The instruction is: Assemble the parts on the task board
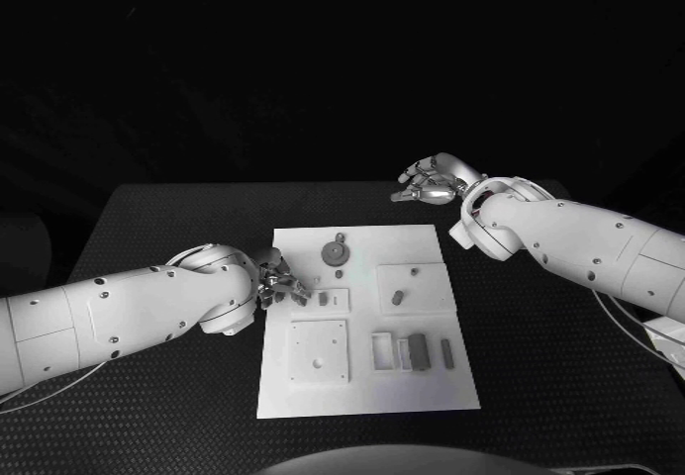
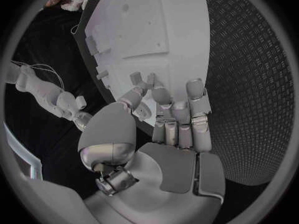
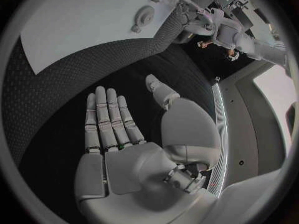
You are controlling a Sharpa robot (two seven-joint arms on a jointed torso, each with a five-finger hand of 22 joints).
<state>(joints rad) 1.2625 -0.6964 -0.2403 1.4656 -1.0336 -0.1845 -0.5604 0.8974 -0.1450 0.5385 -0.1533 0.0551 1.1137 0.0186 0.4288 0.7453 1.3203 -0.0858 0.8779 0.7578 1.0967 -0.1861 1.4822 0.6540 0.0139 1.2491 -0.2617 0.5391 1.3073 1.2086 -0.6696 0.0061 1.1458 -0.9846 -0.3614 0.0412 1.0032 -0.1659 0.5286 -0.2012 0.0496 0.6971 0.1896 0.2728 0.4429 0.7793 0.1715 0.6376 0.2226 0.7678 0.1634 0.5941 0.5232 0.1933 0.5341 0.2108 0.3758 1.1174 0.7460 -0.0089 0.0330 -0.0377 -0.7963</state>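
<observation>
the board lay in the middle of the black worktop, and most of the job looked undone. a round part sat near the board's far edge. a small part stood on a raised block right of centre, and another small part lay just left of it. nearer the robot was a square plate, and beside it a frame, a darker block and a slim bar, all loose and apart. none of these looked joined to a mate, so the fitting seemed still ahead.

the left hand was at the board's left edge, its fingers curled down to the edge beside the small part; whether it pinched anything could not be told. the right hand hovered over bare worktop beyond the board's far right corner, fingers straight and spread, holding nothing.
</observation>
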